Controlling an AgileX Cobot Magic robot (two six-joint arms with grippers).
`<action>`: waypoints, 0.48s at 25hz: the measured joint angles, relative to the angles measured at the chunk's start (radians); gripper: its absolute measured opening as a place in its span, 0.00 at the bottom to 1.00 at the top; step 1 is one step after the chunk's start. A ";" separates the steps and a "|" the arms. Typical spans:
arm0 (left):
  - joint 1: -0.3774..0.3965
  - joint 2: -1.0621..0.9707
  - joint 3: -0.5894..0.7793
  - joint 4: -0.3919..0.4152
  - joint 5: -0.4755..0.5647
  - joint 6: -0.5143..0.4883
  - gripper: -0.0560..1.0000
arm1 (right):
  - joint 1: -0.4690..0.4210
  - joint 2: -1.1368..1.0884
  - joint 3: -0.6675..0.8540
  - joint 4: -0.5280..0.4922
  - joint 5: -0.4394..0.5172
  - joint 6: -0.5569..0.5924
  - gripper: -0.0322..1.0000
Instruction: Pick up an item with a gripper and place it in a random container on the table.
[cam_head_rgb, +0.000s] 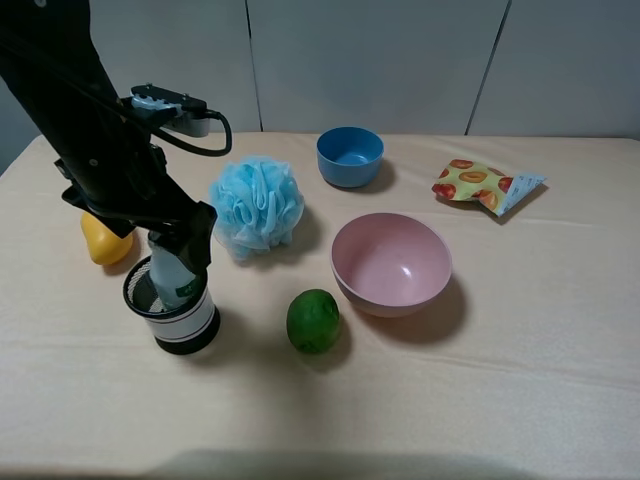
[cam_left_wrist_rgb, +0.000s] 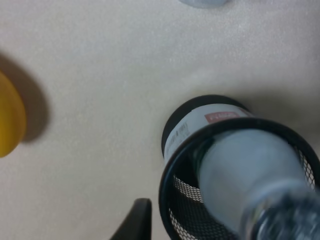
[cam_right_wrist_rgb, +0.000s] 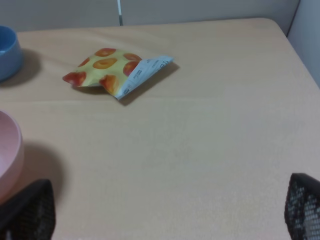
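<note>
I am watching the left gripper (cam_head_rgb: 182, 252) hanging directly over the mesh cup (cam_head_rgb: 178, 318), on the left part of the table (cam_head_rgb: 520, 380). The bottle (cam_head_rgb: 172, 272) is standing inside the cup. Its lower part is sitting below the rim and its upper part is rising between the black claw parts. The claw is not pinching the bottle and is only loose around it, though from the high camera the black arm is covering the gap between them. The left wrist camera is giving me only one finger (cam_left_wrist_rgb: 136, 220), cut by the frame edge. This finger is lying outside the cup's rim and apart from the bottle. In that view the bottle is very blurred and its top is running out of the picture, so I am not making out the cap.

A yellow fruit (cam_head_rgb: 103, 245) is lying near the cup, on its far side, partly hidden behind the arm. A blue bath sponge (cam_head_rgb: 257, 205) is sitting near, a lime (cam_head_rgb: 313, 320) is resting to the right of the cup, and a pink bowl (cam_head_rgb: 392, 263) is standing further right. A blue bowl (cam_head_rgb: 350, 155) and a snack packet (cam_head_rgb: 487, 186) are lying towards the far edge.

The right gripper (cam_right_wrist_rgb: 169, 202) is outside the high camera's frame. Its own camera is showing two dark fingertips, both cut off, spread wide with bare table between them.
</note>
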 joint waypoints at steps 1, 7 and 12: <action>0.000 0.000 0.000 0.000 0.000 0.000 0.97 | 0.000 0.000 0.000 0.000 0.000 0.000 0.70; 0.000 0.000 0.000 0.000 0.000 0.000 0.98 | 0.000 0.000 0.000 0.000 0.000 0.000 0.70; 0.000 -0.004 0.000 -0.001 0.000 0.000 0.98 | 0.000 0.000 0.000 0.000 0.000 0.000 0.70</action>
